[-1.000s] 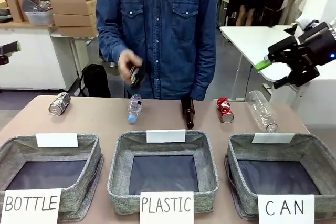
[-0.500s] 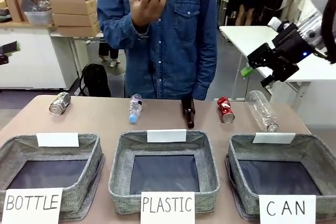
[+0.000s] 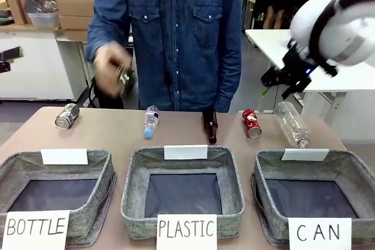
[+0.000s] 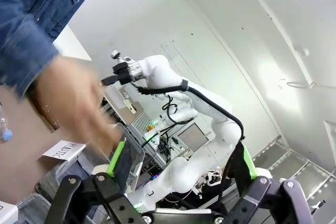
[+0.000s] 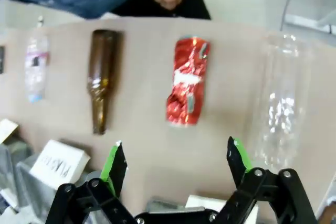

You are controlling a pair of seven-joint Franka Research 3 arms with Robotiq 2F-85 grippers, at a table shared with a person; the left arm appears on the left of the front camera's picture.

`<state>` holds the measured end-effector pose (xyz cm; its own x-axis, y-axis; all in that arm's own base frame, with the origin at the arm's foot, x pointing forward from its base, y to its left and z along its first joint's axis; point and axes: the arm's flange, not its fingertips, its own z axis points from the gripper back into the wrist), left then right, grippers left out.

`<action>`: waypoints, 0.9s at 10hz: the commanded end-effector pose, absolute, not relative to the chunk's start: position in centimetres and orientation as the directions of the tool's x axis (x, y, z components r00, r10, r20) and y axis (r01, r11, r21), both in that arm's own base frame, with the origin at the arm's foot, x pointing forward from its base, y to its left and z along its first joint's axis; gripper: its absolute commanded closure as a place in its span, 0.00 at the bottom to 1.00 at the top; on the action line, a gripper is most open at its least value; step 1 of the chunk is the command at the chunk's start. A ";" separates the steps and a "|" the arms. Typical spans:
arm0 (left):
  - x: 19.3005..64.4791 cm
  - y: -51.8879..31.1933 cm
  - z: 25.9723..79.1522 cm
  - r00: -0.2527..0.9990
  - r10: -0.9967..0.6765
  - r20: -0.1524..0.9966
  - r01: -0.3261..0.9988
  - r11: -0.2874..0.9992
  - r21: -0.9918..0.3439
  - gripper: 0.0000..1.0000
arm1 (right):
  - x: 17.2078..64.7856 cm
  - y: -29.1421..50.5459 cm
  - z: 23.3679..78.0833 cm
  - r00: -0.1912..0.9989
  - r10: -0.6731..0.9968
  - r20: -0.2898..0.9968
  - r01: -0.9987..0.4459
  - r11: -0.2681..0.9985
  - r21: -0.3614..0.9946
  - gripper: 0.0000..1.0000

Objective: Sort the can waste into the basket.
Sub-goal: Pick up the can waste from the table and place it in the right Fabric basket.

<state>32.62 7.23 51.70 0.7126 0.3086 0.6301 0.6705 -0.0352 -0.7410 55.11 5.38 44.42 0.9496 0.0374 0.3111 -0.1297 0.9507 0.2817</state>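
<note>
Showing shiny red with silver on the crushed can [image 5: 187, 88]; showing silvery-grey and dark on the far-left can [image 3: 66, 115]; showing grey weave, dark bottom, white sign on the CAN basket [image 3: 358, 171].

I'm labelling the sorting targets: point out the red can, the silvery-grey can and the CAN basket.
red can [image 5: 187, 82], right wrist view, crushed middle.
silvery-grey can [image 3: 66, 116], front view, its side.
CAN basket [image 3: 262, 174], front view, its left wall.

So the can [image 5: 187, 82] sat on the table [image 5: 137, 103] dead ahead of the right gripper [image 5: 177, 148], glass bottle [image 5: 100, 72] off to its left, plastic bottle [image 5: 281, 103] to its right.
</note>
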 end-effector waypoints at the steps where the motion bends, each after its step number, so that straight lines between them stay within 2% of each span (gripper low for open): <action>1: 32.6 7.1 52.0 0.692 0.322 0.646 0.693 -0.045 -0.720 0.00 | 59.5 7.4 41.5 0.957 0.031 0.289 -0.097 0.971 0.219 0.00; 9: 32.6 7.1 52.0 0.692 0.322 0.646 0.693 -0.045 -0.720 0.00 | 64.5 12.5 31.3 0.971 -0.025 0.236 0.003 0.996 0.092 0.00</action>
